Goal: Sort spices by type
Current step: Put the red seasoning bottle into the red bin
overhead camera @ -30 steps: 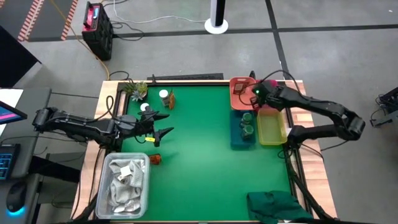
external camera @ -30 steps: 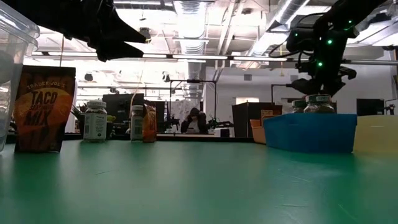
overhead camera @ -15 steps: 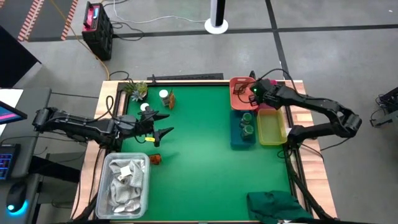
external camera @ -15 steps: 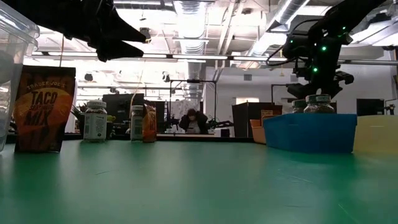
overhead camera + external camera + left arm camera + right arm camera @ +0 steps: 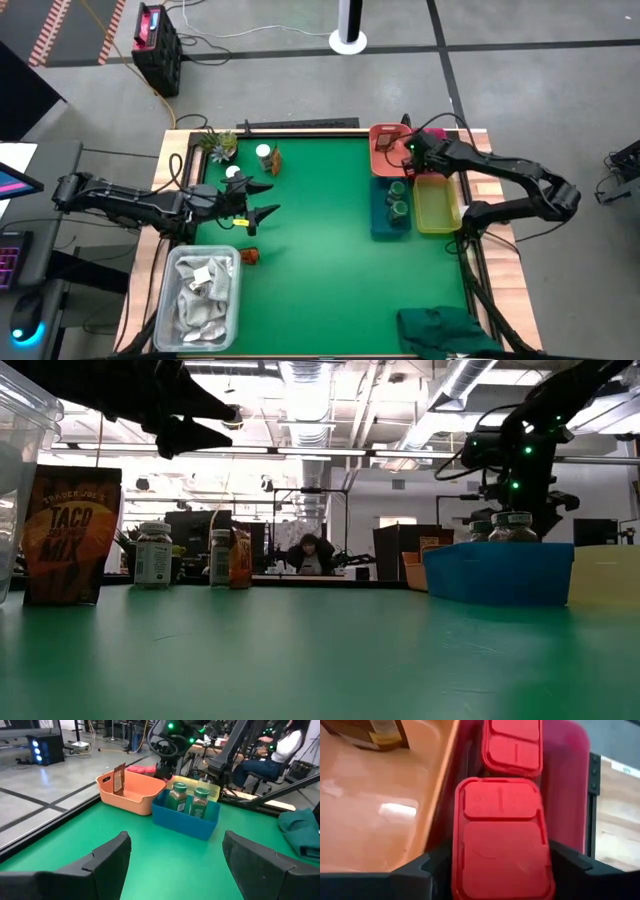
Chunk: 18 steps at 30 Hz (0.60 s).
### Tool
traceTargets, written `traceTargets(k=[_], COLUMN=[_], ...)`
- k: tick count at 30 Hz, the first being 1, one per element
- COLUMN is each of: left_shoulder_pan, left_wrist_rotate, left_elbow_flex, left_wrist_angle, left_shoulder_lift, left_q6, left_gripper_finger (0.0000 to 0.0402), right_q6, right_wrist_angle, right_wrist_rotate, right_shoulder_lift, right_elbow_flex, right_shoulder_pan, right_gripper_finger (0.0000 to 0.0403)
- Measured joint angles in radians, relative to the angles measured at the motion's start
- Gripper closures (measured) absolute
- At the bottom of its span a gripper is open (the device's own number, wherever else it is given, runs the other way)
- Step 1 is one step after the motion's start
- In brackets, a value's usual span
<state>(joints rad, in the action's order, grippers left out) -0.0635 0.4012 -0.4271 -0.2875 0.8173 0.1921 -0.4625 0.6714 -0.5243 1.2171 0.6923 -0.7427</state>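
On the left of the green tabletop (image 5: pixel 320 230), the left end effector (image 5: pixel 262 198) hovers with its fingers spread wide and holding nothing. Near it stand a white-capped jar (image 5: pixel 233 173), another jar (image 5: pixel 263 154) farther back, and an orange-brown taco mix packet (image 5: pixel 247 255); the low view alone shows the packet's lettering (image 5: pixel 70 530). Toward the right, the blue bin (image 5: pixel 388 215) holds two green-capped jars (image 5: pixel 179 796) beside the orange bin (image 5: pixel 385 152). The right end effector (image 5: pixel 418 155) hangs over the pink bin (image 5: pixel 437 133). Only the right wrist view shows a red-lidded container (image 5: pixel 501 837) between its fingers, another (image 5: pixel 512 745) beyond; whether the fingers grip it cannot be told.
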Motion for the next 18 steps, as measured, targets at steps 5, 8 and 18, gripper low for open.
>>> traceTargets(k=[5, 8, 18], left_shoulder_pan=[0.000, 0.000, 0.000], left_wrist_rotate=[-0.007, -0.007, -0.004], left_elbow_flex=[0.000, 0.000, 0.000], left_wrist_angle=[-0.001, -0.021, -0.150], left_shoulder_lift=[0.000, 0.000, 0.000], left_q6=[-0.009, -0.040, -0.256], left_gripper_finger=[0.0100, 0.0100, 0.0100], right_q6=[0.015, 0.029, 0.057], right_wrist_angle=[-0.014, -0.029, -0.038], right_wrist_rotate=[0.003, 0.003, 0.004], right_shoulder_lift=[0.000, -0.001, -0.002], right_elbow_flex=[-0.004, -0.004, -0.004], right_shoulder_pan=[-0.006, -0.006, 0.008], right_gripper_finger=[0.0134, 0.0133, 0.0132])
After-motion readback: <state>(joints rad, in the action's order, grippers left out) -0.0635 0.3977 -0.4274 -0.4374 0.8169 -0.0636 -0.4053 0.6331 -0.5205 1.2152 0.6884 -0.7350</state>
